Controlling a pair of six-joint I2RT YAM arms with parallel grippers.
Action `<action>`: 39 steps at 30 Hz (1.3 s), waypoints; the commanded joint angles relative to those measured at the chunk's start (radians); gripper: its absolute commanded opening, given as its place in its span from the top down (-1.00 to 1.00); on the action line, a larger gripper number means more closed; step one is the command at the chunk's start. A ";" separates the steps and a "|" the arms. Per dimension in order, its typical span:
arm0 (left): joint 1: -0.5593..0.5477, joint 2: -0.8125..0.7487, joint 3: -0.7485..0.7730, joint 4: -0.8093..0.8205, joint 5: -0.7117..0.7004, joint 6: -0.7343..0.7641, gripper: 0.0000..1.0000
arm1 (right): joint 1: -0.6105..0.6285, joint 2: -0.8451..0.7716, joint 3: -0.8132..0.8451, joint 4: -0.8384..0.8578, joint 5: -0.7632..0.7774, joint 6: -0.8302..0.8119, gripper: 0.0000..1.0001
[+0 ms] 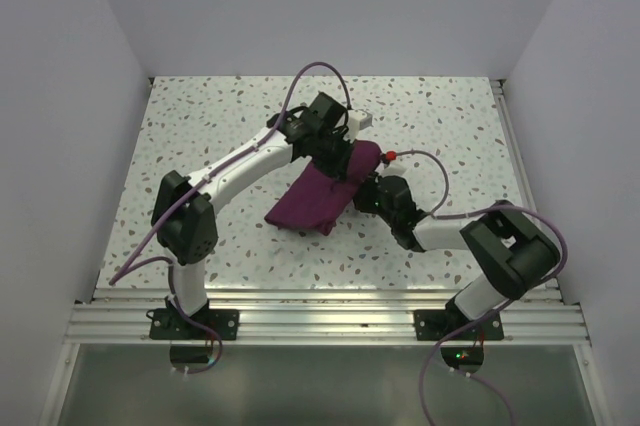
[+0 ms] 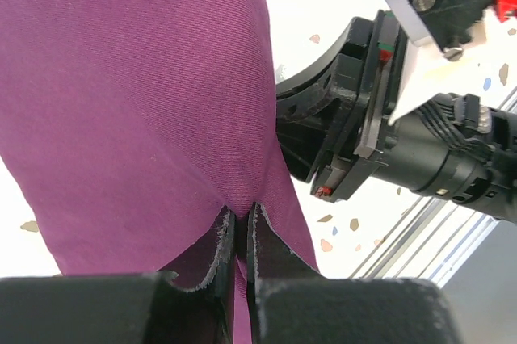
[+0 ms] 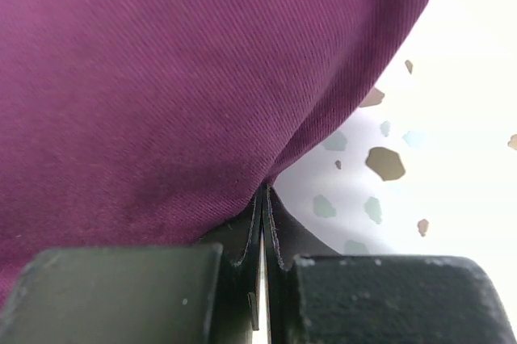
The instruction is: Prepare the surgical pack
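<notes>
The surgical pack shows as a plum-purple cloth [image 1: 315, 196], bunched and hanging in a slanted fold over the middle of the speckled table. My left gripper [image 1: 340, 153] is shut on a fold near its middle; in the left wrist view the fabric [image 2: 137, 94] runs down between the gripper's [image 2: 241, 211] two pads. My right gripper [image 1: 366, 192] pinches the cloth's right edge. In the right wrist view the fabric [image 3: 161, 77] puckers into the shut tips of that gripper [image 3: 264, 190]. The two grippers are close together. What the cloth covers is hidden.
The speckled table [image 1: 200, 116] is walled in white on three sides. An aluminium rail [image 1: 330, 321] runs along the near edge by the arm bases. The right arm's black wrist [image 2: 388, 142] sits just right of the left gripper. Purple cables loop over both arms.
</notes>
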 commanded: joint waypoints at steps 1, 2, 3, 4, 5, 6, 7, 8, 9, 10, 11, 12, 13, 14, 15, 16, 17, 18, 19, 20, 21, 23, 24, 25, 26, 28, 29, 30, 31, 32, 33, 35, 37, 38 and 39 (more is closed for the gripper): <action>-0.010 -0.062 0.027 0.059 0.094 -0.023 1.00 | 0.015 0.030 -0.004 0.168 -0.028 0.060 1.00; -0.010 -0.059 0.024 0.059 0.094 -0.023 1.00 | 0.016 0.036 -0.004 0.176 -0.032 0.066 1.00; -0.010 -0.057 0.024 0.061 0.094 -0.023 1.00 | 0.016 0.042 -0.003 0.193 -0.037 0.071 1.00; -0.010 -0.057 0.021 0.062 0.091 -0.023 1.00 | 0.019 0.051 -0.001 0.200 -0.040 0.075 1.00; -0.010 -0.056 0.019 0.061 0.092 -0.024 1.00 | 0.019 0.054 -0.001 0.206 -0.040 0.077 1.00; -0.010 -0.056 0.014 0.067 0.092 -0.026 1.00 | 0.019 0.054 -0.001 0.208 -0.040 0.079 1.00; -0.011 -0.057 0.011 0.068 0.091 -0.028 1.00 | 0.022 0.053 -0.003 0.208 -0.038 0.080 1.00; -0.010 -0.057 0.008 0.072 0.092 -0.028 1.00 | 0.022 0.050 -0.004 0.210 -0.037 0.080 1.00; -0.010 -0.056 0.007 0.078 0.092 -0.029 1.00 | 0.021 0.048 -0.006 0.205 -0.035 0.080 1.00; -0.011 -0.053 0.004 0.079 0.094 -0.029 1.00 | 0.021 0.046 -0.007 0.203 -0.032 0.079 1.00; -0.010 -0.051 0.004 0.082 0.097 -0.029 1.00 | 0.021 0.042 -0.009 0.202 -0.031 0.079 1.00; -0.011 -0.045 -0.002 0.084 0.106 -0.031 1.00 | 0.021 0.036 -0.015 0.199 -0.023 0.077 1.00; -0.011 -0.045 -0.003 0.087 0.106 -0.031 1.00 | 0.021 0.036 -0.018 0.194 -0.020 0.076 1.00; -0.011 -0.040 -0.012 0.093 0.110 -0.032 1.00 | 0.021 0.028 -0.018 0.190 -0.017 0.076 1.00; -0.013 -0.039 -0.018 0.104 0.117 -0.032 1.00 | 0.019 0.027 -0.024 0.188 -0.015 0.074 1.00; -0.013 -0.037 -0.025 0.111 0.120 -0.034 1.00 | 0.021 0.027 -0.027 0.187 -0.017 0.077 1.00; -0.013 -0.036 -0.041 0.122 0.129 -0.038 1.00 | 0.021 0.027 -0.032 0.188 -0.018 0.082 1.00; -0.013 -0.034 -0.048 0.137 0.132 -0.041 1.00 | 0.021 0.031 -0.040 0.194 -0.018 0.088 1.00; -0.013 -0.031 -0.055 0.147 0.138 -0.044 1.00 | 0.021 0.037 -0.047 0.206 -0.023 0.111 1.00; -0.013 -0.030 -0.061 0.153 0.147 -0.050 1.00 | 0.021 0.045 -0.055 0.226 -0.029 0.124 1.00; -0.013 -0.027 -0.062 0.163 0.150 -0.052 1.00 | 0.022 0.066 -0.070 0.272 -0.034 0.134 1.00; -0.016 -0.024 -0.061 0.170 0.152 -0.057 1.00 | 0.022 0.086 -0.083 0.301 -0.037 0.155 1.00; -0.019 -0.022 -0.062 0.170 0.153 -0.057 1.00 | 0.022 0.106 -0.083 0.320 -0.038 0.161 1.00; -0.019 -0.022 -0.062 0.170 0.153 -0.057 1.00 | 0.022 0.112 -0.084 0.328 -0.038 0.164 1.00; -0.021 -0.022 -0.067 0.171 0.153 -0.055 1.00 | 0.022 0.120 -0.084 0.335 -0.041 0.166 1.00; -0.022 -0.024 -0.078 0.179 0.158 -0.058 1.00 | 0.022 0.137 -0.087 0.357 -0.048 0.177 1.00; -0.022 -0.027 -0.091 0.191 0.167 -0.060 1.00 | 0.024 0.140 -0.090 0.366 -0.049 0.180 1.00; -0.022 -0.028 -0.098 0.200 0.170 -0.063 1.00 | 0.024 0.145 -0.092 0.386 -0.049 0.190 1.00; -0.024 -0.027 -0.104 0.206 0.178 -0.066 1.00 | 0.024 0.157 -0.093 0.397 -0.051 0.194 1.00; -0.025 -0.024 -0.110 0.216 0.181 -0.067 1.00 | 0.024 0.163 -0.096 0.410 -0.052 0.197 1.00; -0.027 -0.022 -0.111 0.217 0.184 -0.069 1.00 | 0.025 0.169 -0.098 0.430 -0.054 0.204 1.00; -0.033 -0.016 -0.114 0.219 0.184 -0.067 1.00 | 0.027 0.180 -0.099 0.441 -0.049 0.209 1.00; -0.036 -0.010 -0.125 0.220 0.181 -0.067 1.00 | 0.027 0.181 -0.103 0.441 -0.040 0.209 1.00; -0.037 -0.008 -0.131 0.226 0.180 -0.069 1.00 | 0.028 0.175 -0.109 0.437 -0.032 0.209 1.00; -0.037 -0.008 -0.139 0.234 0.180 -0.069 1.00 | 0.027 0.172 -0.119 0.437 -0.025 0.210 1.00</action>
